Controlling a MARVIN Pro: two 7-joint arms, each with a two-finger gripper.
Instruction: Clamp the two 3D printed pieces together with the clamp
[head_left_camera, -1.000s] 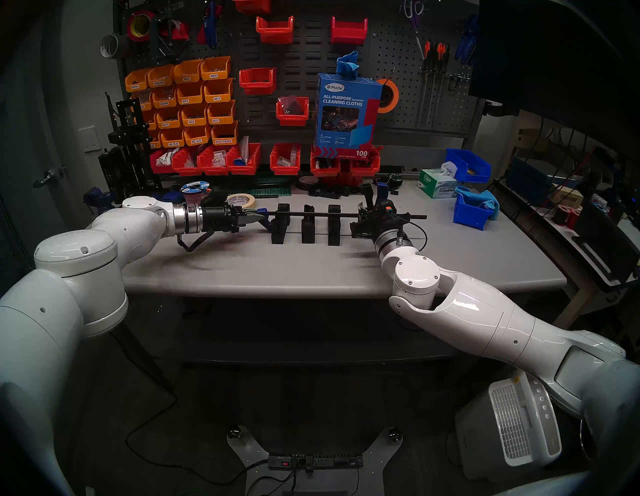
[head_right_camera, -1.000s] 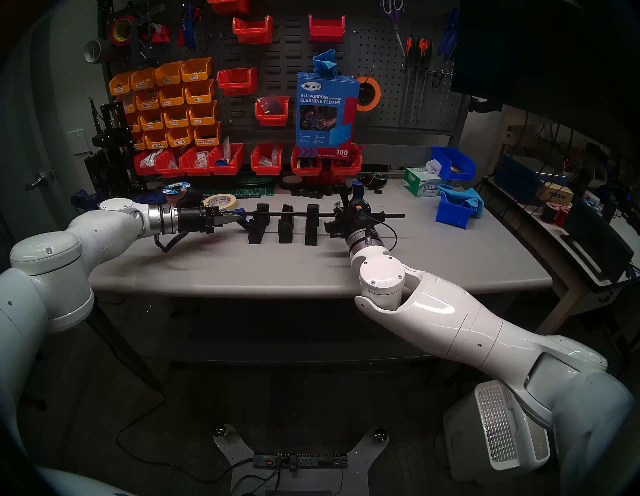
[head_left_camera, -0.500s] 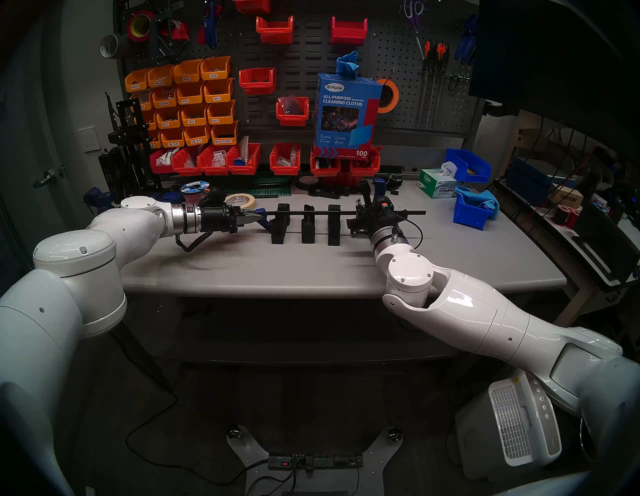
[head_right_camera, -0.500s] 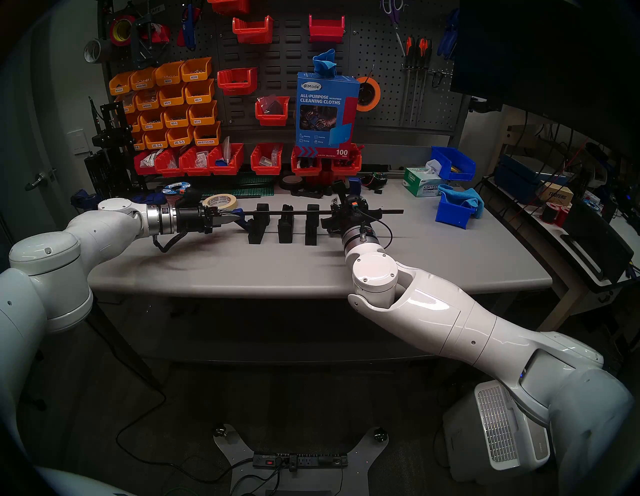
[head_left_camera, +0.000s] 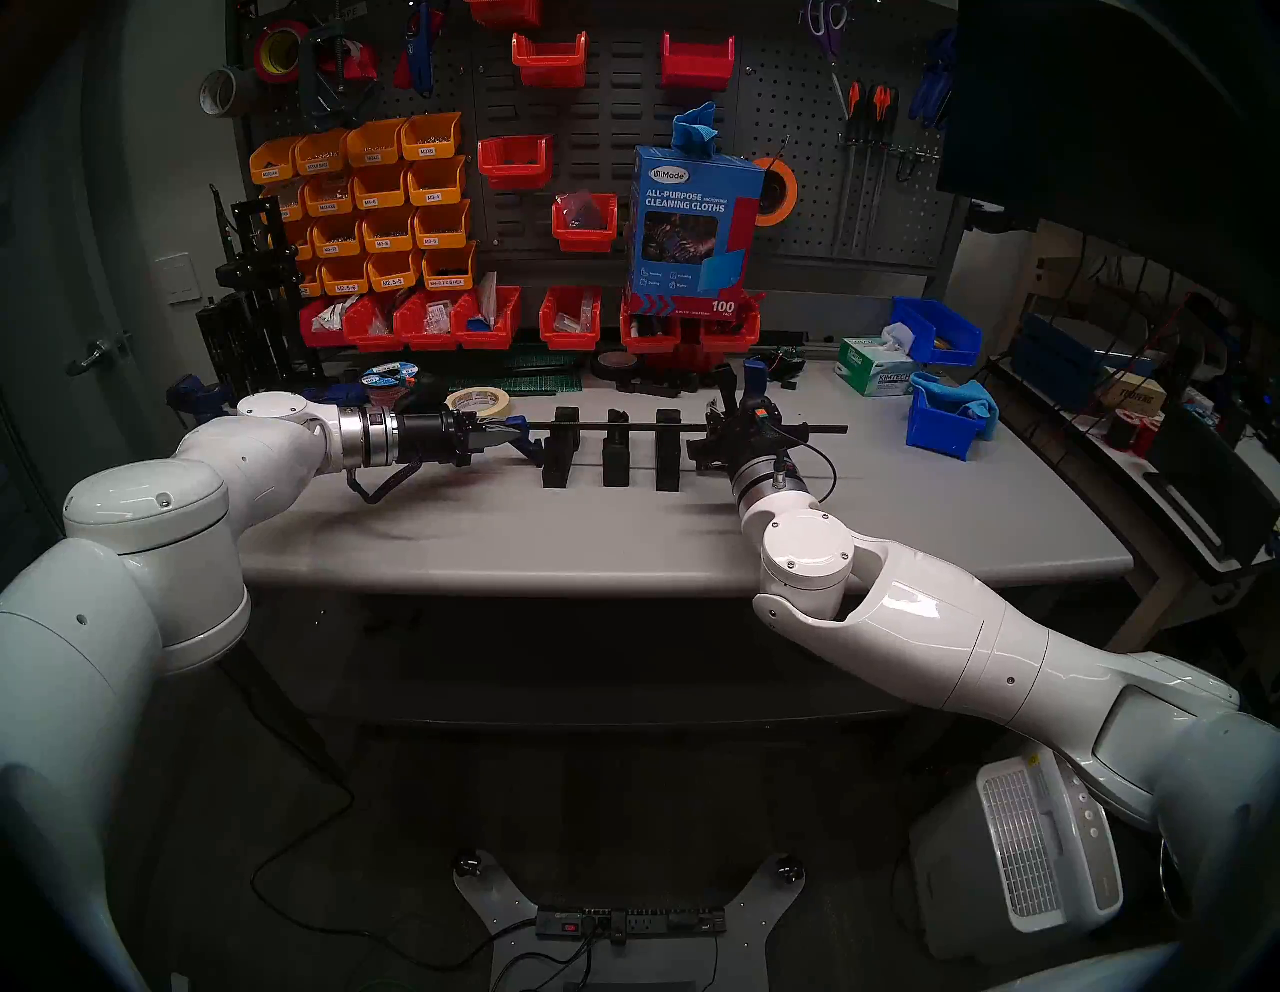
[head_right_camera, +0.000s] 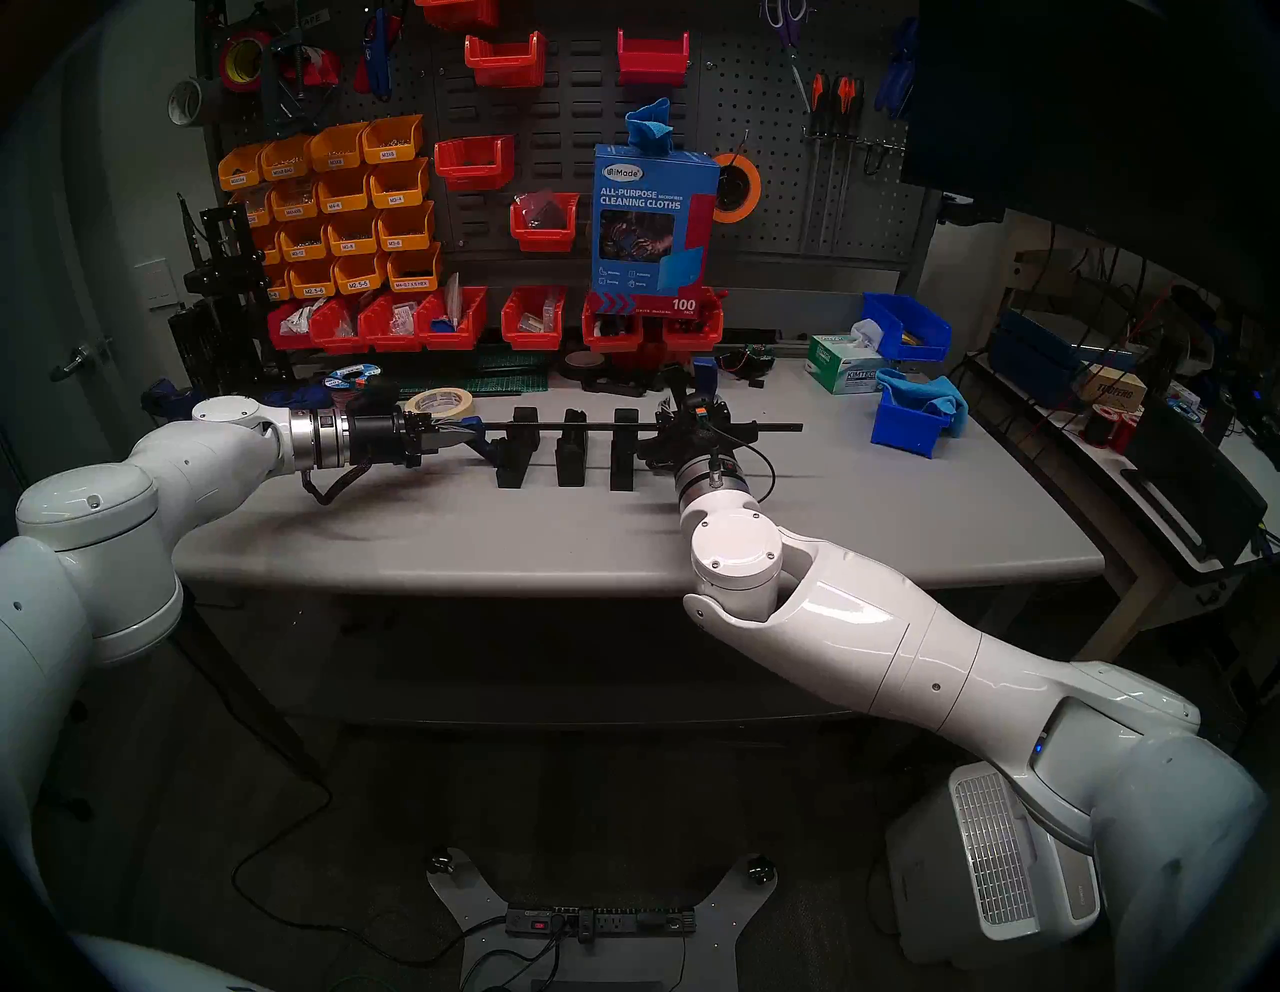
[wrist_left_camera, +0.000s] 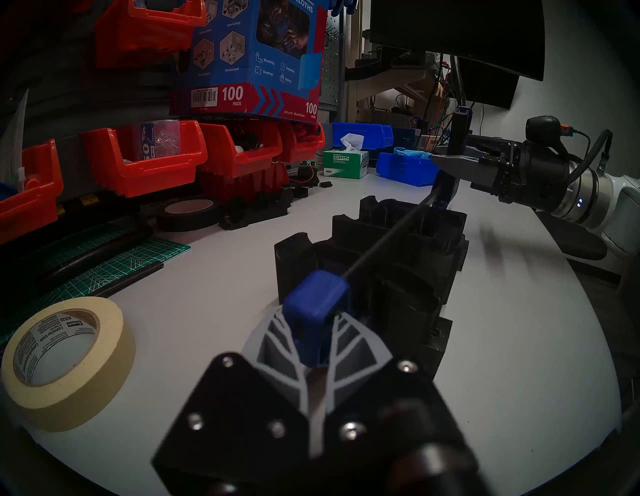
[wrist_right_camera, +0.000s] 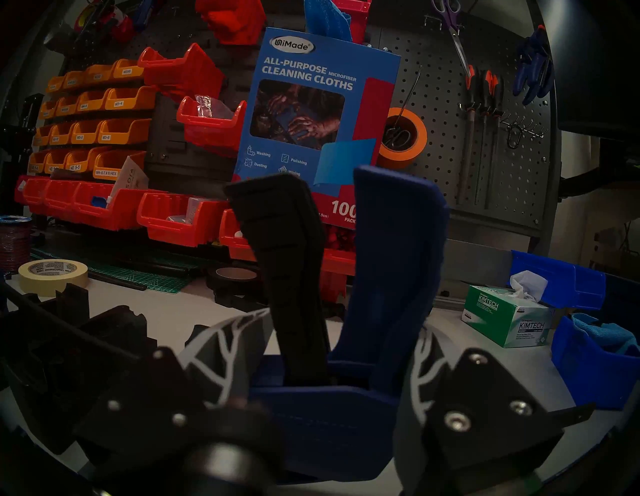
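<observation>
Clamp (head_left_camera: 682, 431) spans mid-frame, bar level above three black printed pieces (head_left_camera: 616, 457) on the grey table (head_left_camera: 554, 540). Left gripper (head_left_camera: 509, 436) pinches its small blue end jaw (wrist_left_camera: 317, 304); right gripper (head_left_camera: 720, 424) squeezes the blue handle (wrist_right_camera: 391, 263). Tape roll (head_left_camera: 479, 401) sits behind.

Clamp handle slides left along the bar

The right end effector (head_left_camera: 727, 433), gripping the clamp (head_left_camera: 755, 374) handle, has edged closer to the nearest black printed piece (head_left_camera: 668, 450).
</observation>
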